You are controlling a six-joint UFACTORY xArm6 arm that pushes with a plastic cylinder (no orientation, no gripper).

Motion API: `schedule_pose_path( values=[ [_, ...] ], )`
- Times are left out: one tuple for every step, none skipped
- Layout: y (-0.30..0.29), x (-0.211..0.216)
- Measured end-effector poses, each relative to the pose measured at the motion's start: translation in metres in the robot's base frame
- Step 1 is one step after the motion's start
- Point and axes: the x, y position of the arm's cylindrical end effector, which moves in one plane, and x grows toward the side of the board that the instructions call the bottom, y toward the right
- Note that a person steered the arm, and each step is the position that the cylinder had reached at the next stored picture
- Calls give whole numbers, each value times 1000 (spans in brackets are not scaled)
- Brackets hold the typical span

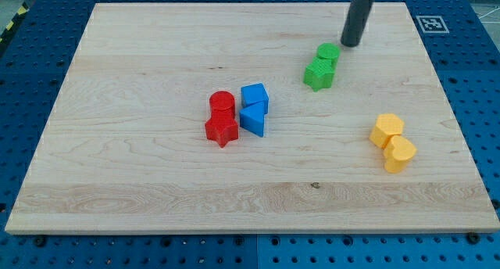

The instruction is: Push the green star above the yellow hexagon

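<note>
A: What lies at the left of the counter (141,66)?

B: Near the middle, a red cylinder (222,102) with a red star (222,130) touching it at six o'clock. Just beside them, at three o'clock, is a blue cube (255,97), with a blue wedge (253,119) against it at six o'clock. The four make one tight cluster.

A: And the green star?

B: The green star (319,73) lies well apart from that cluster, at about two o'clock from it, in the upper half of the counter. A second green block (328,53), rounded, its shape unclear, touches it at one o'clock.

A: Where is it relative to the claw?

B: The arm ends in a dark rod, so whether a claw is spread or pressed together cannot be told. My tip (349,44) is down by the counter's top edge. The green star lies between seven and eight o'clock from it, near but not touching. The rounded green block sits between the two, just beside my tip; I cannot tell if they touch.

A: The yellow ones?

B: The yellow hexagon (387,130) is at four o'clock from the green star, well apart, near the right edge. Another yellow block (400,154) touches it at five o'clock.
</note>
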Motion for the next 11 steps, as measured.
schedule_pose_path(
  values=[
    [-49,-17],
    [-102,-17],
    [-116,36],
    [-115,46],
    [-91,69],
    [-79,74],
    [-55,83],
    [-39,90],
    [-7,116],
    [-5,119],
    [1,133]
  ],
)
